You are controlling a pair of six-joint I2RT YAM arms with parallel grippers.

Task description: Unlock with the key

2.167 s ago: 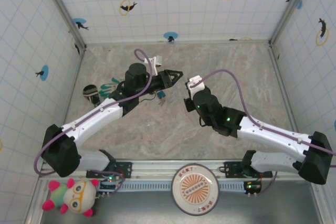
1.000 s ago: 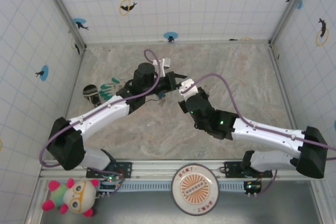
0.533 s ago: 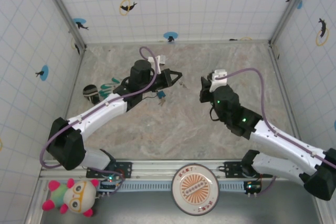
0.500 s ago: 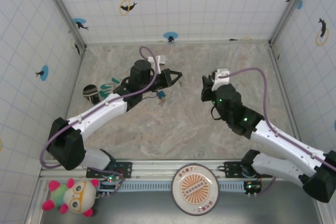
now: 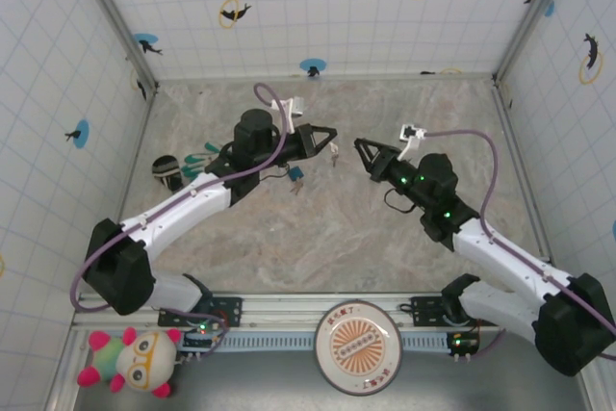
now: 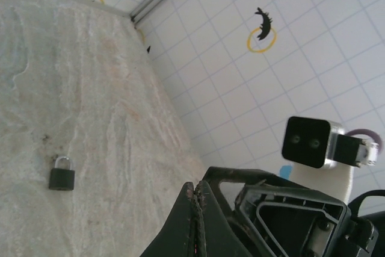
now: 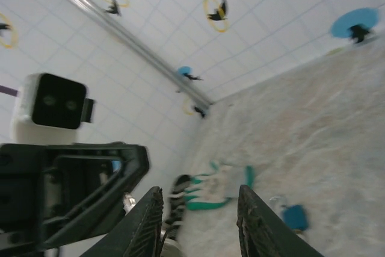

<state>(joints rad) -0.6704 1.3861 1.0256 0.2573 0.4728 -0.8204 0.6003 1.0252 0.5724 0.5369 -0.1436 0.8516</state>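
The left hand (image 6: pixel 192 192) was pressed together, the right hand (image 7: pixel 200 189) spread and empty. The key (image 6: pixel 62 176), seemingly the tiny silvery piece at the left fingertips, hung from that hand. Likely light, stiff, slippery; best pinched by its head.
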